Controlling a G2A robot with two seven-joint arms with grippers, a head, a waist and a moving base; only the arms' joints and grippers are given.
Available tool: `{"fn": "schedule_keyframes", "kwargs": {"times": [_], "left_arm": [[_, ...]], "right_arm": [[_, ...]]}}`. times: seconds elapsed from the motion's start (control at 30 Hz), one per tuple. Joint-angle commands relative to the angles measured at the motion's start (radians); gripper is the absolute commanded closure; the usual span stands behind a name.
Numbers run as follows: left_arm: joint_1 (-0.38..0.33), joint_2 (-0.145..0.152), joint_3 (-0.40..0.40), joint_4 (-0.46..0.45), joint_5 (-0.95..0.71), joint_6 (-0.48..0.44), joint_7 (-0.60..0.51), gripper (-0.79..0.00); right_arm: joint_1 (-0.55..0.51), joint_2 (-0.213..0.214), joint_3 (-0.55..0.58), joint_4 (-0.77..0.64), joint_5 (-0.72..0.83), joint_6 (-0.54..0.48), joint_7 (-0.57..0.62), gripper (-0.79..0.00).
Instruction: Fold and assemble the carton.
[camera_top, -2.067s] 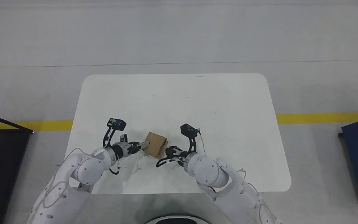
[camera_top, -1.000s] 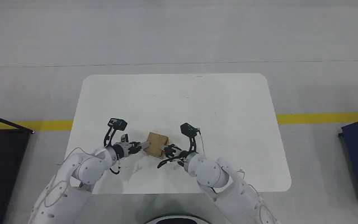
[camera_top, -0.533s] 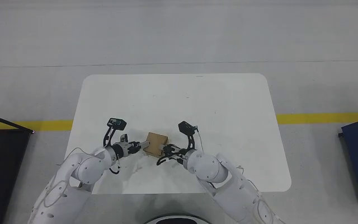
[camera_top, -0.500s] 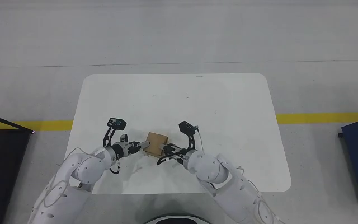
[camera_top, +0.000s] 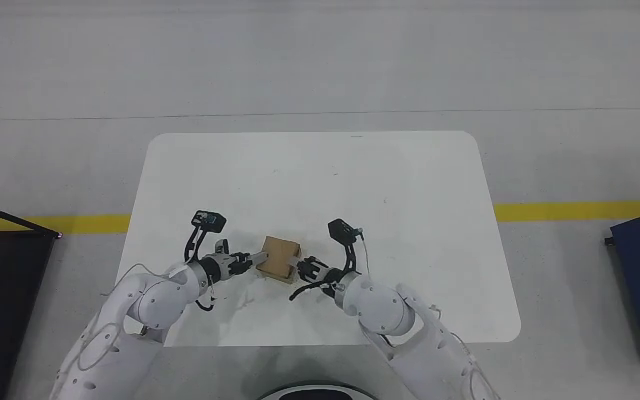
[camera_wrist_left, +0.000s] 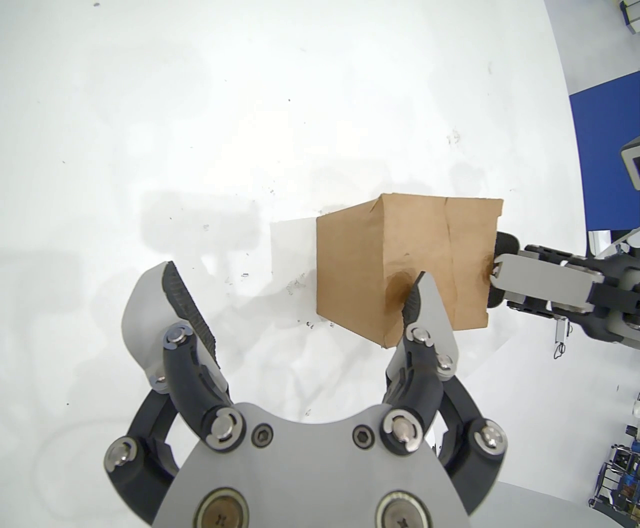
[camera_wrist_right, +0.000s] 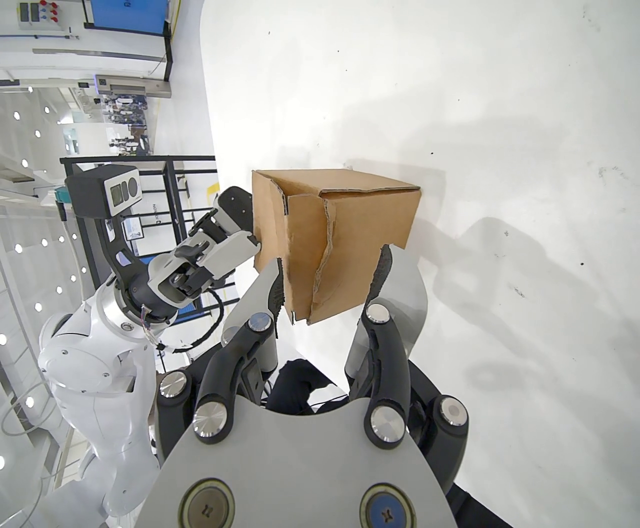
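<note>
Brown carton (camera_top: 279, 259), boxed, ragged end flaps, left end effector (camera_wrist_left: 296, 275) spread wide, right end effector (camera_wrist_right: 332, 257) spread in front of the flaps

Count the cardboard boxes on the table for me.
1. The box stands on the table near the robot's side, between the left tool and the right tool, one at each end. Nothing here looks large enough to hide another.
</note>
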Motion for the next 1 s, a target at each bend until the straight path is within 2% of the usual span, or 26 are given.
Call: {"fn": "schedule_keyframes", "kwargs": {"times": [0.0,0.27,0.5,0.73,0.87,0.97], "left_arm": [[0.001,0.0,-0.001,-0.002,-0.009,0.0,0.001,-0.785],[-0.005,-0.003,-0.001,0.004,-0.058,0.011,-0.009,-0.785],[-0.021,-0.009,0.024,0.025,-0.052,0.029,-0.007,-0.785],[-0.03,-0.011,0.036,0.04,-0.045,0.026,-0.007,-0.785],[-0.031,-0.011,0.036,0.04,-0.043,0.024,-0.009,-0.785],[-0.031,-0.011,0.035,0.039,-0.041,0.023,-0.008,-0.785]], "right_arm": [[-0.005,0.001,0.003,-0.002,0.004,-0.021,0.008,-0.32],[-0.005,0.005,0.026,0.024,0.038,-0.088,0.033,-0.32],[0.049,-0.002,0.022,0.084,0.079,-0.083,0.051,-0.314],[0.068,-0.006,0.043,0.11,0.127,-0.086,0.021,-0.308],[0.087,-0.009,0.051,0.139,0.156,-0.036,0.024,-0.283],[0.092,-0.01,0.045,0.142,0.156,-0.038,0.024,-0.271]]}}
